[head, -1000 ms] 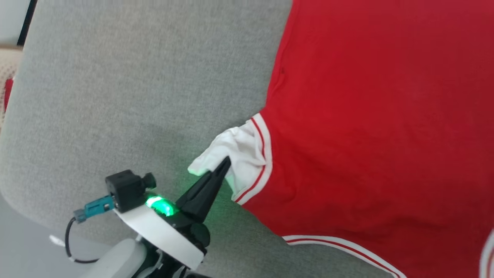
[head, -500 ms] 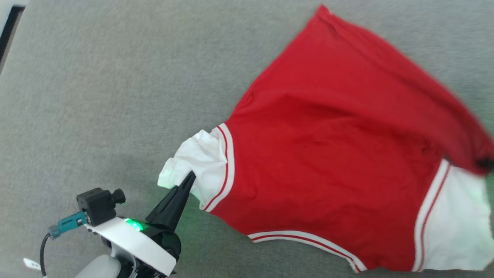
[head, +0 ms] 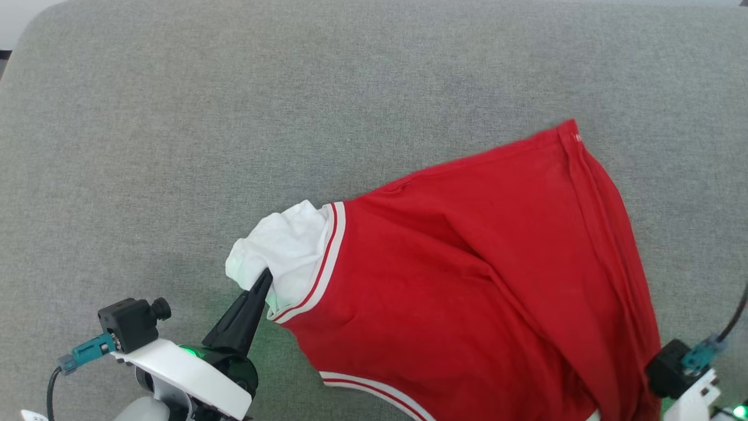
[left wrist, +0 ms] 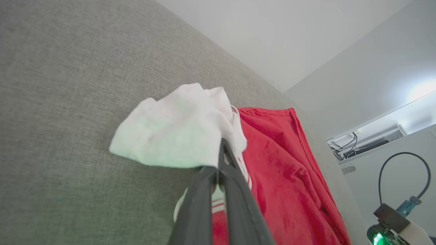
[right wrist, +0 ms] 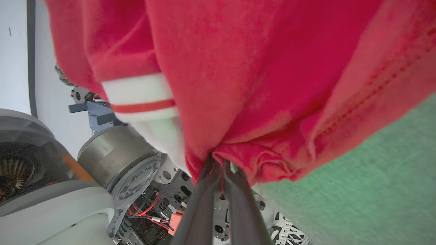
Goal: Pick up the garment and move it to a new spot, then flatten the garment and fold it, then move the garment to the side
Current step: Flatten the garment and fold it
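Left gripper (head: pixel 266 279) pinches garment (head: pixel 467 280) sleeve — right gripper (right wrist: pixel 218 162) tips buried in cloth.

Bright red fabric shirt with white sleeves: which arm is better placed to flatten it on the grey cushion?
Likely left: left gripper, shut on white sleeve, has bare grey cushion beside it; right gripper pinches bunched red cloth.

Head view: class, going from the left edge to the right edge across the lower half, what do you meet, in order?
Left wrist's black camera → left gripper → white sleeve → red body of the garment → right wrist's black camera.
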